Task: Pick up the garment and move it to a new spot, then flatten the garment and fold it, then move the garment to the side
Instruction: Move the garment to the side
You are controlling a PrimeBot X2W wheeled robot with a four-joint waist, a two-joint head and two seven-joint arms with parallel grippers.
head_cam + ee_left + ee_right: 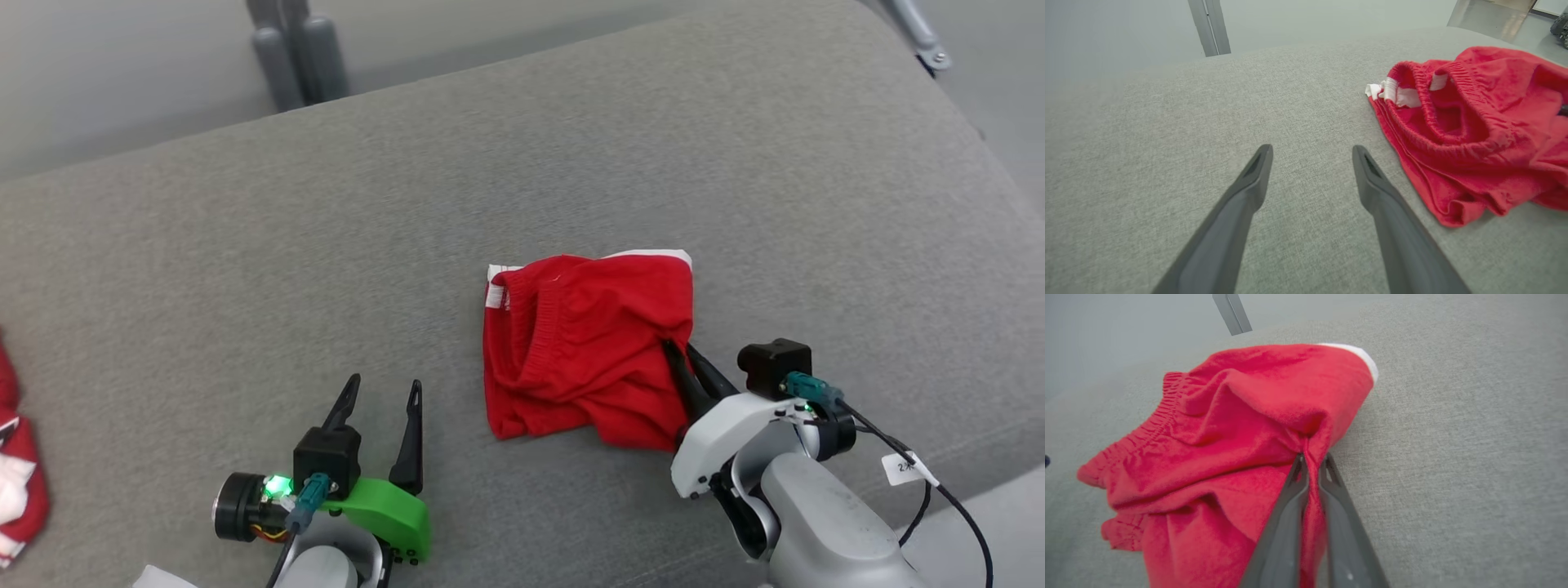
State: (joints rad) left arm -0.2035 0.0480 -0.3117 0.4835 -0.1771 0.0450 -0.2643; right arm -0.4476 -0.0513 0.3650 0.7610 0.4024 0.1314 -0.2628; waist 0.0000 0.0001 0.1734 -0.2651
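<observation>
The garment, red with white patches, lies at the far left edge of the head view, mostly cut off. A smaller all-red bunched garment, with an elastic band and white edge trim, lies mid-surface. My right gripper is shut on a pinched fold at its right edge, the fabric running down between the fingers. My left gripper hovers open over bare surface to the left of that red bundle, with nothing between its fingers.
Everything rests on a grey fabric-covered surface with a rounded far-right corner. Grey posts stand beyond its back edge. Pale floor shows past the right edge, where my right arm's cable hangs.
</observation>
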